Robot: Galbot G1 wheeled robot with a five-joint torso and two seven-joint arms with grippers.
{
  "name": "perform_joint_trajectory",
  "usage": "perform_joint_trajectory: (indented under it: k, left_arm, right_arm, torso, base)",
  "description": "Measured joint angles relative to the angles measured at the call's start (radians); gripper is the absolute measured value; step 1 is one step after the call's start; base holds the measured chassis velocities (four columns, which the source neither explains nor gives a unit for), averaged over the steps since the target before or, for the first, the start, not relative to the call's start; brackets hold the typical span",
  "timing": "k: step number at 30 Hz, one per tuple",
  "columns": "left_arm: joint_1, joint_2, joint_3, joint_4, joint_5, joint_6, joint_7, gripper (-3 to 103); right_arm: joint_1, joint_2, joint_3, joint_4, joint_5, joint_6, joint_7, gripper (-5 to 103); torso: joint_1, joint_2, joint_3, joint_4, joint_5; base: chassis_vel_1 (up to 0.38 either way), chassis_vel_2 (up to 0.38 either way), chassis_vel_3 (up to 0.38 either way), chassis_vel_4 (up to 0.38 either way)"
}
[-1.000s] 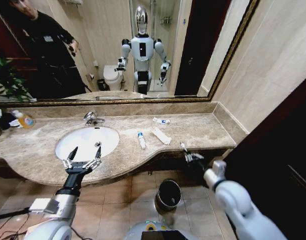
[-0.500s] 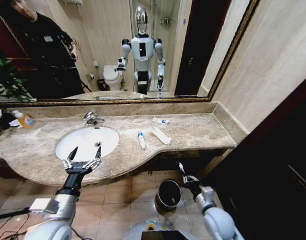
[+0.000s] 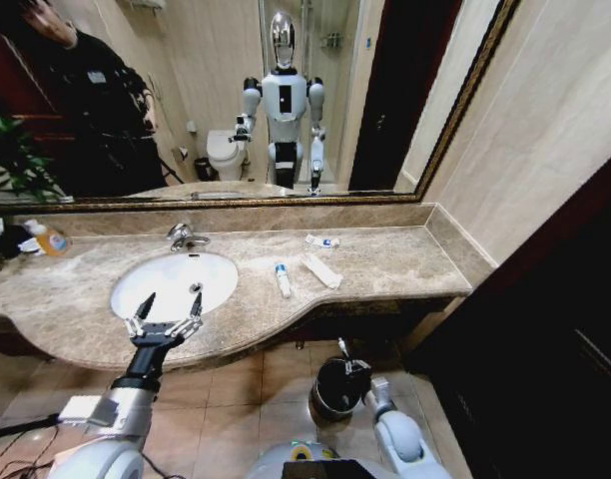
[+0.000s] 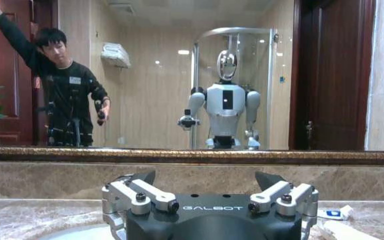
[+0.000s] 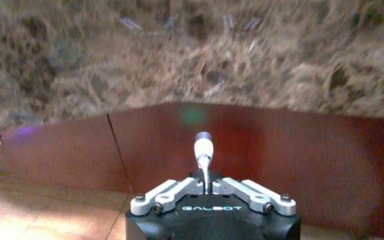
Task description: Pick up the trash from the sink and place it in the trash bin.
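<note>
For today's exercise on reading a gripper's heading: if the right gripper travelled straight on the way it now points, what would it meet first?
Probably the reddish-brown wooden cabinet front under the beige-brown marble counter. The right gripper, shut on a small white tube, points straight at that panel, though how far off it is is unclear.

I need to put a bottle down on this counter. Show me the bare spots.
Free marble: right end of the counter, beyond the white tube; also left of the sink. Crowded: middle, around the small tube and flat packet, and the far-left corner by the orange bottle.

Three trash pieces (image 3: pixel 322 269) on counter, one bin (image 3: pixel 337 387).
</note>
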Motion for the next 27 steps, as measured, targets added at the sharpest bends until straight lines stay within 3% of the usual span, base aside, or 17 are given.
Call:
perform_joint_trajectory:
  k: [3, 10, 17, 27]
  left_arm:
    - [0.000, 0.000, 0.000, 0.000, 0.000, 0.000, 0.000, 100]
    - [0.000, 0.000, 0.000, 0.000, 0.000, 0.000, 0.000, 100]
    - [0.000, 0.000, 0.000, 0.000, 0.000, 0.000, 0.000, 100]
    - [0.000, 0.000, 0.000, 0.000, 0.000, 0.000, 0.000, 100]
  right_arm:
    - [0.054, 0.051, 0.023, -0.156, -0.059, 0.078, -0.042, 2]
    - [0.144, 0.075, 0.045, -0.354, -0.114, 0.172, -0.096, 2]
    - [0.202, 0.077, 0.053, -0.460, -0.145, 0.207, -0.116, 2]
    - [0.234, 0.069, 0.063, -0.523, -0.156, 0.172, -0.010, 2]
  torso:
    - [0.000, 0.000, 0.000, -0.0001, 0.0000]
    - [0.000, 0.000, 0.000, 0.0000, 0.0000]
    - [0.000, 0.000, 0.000, 0.0000, 0.0000]
    - [0.000, 0.000, 0.000, -0.0001, 0.0000]
  base:
    - [0.000, 0.000, 0.000, 0.000]
    - [0.000, 0.000, 0.000, 0.000]
    - [0.000, 0.000, 0.000, 0.000]
    - [0.000, 0.000, 0.000, 0.000]
